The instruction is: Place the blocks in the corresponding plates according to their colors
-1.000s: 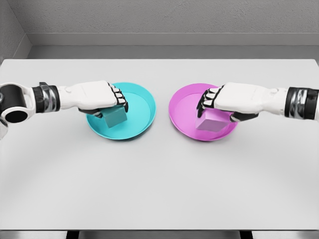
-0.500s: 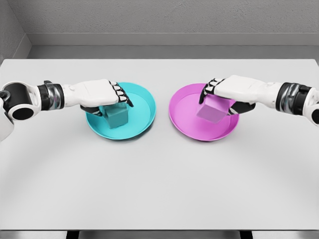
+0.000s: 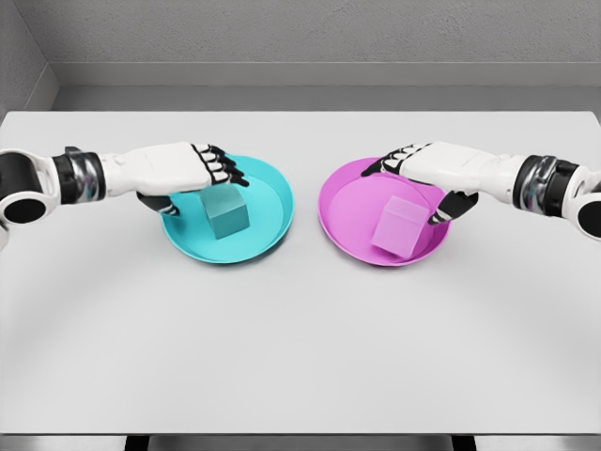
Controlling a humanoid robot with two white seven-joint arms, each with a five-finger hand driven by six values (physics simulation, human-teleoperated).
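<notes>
A: Where the tabletop point(image 3: 300, 329) runs toward its far edge, what sits on it?

B: Two plates, side by side and apart from each other. The teal plate point(image 3: 268, 230) lies left of the middle, the pink plate point(image 3: 343, 221) right of the middle, both nearer the far edge than the near one.

A: And the blocks?

B: The teal block point(image 3: 226, 212) rests inside the teal plate, on its floor, about at the plate's centre. The pink block point(image 3: 397, 225) rests inside the pink plate, toward its right side and near the front rim.

A: Is either block gripped?

B: No. The left hand point(image 3: 178, 169) reaches in from the left edge of the tabletop and hangs over the left part of the teal plate, its fingers point(image 3: 221, 167) loosely spread just above and behind the teal block, holding nothing. The right hand point(image 3: 432, 169) comes in from the right edge and hangs over the pink plate, fingers extended toward the plate's far rim and the thumb point(image 3: 449, 209) pointing down just beside the block's right side. Whether that thumb touches the block I cannot tell, but the hand is apart and not clamped on it.

A: So each block lies in the plate of its own colour?

B: Yes, teal in teal, pink in pink.
</notes>
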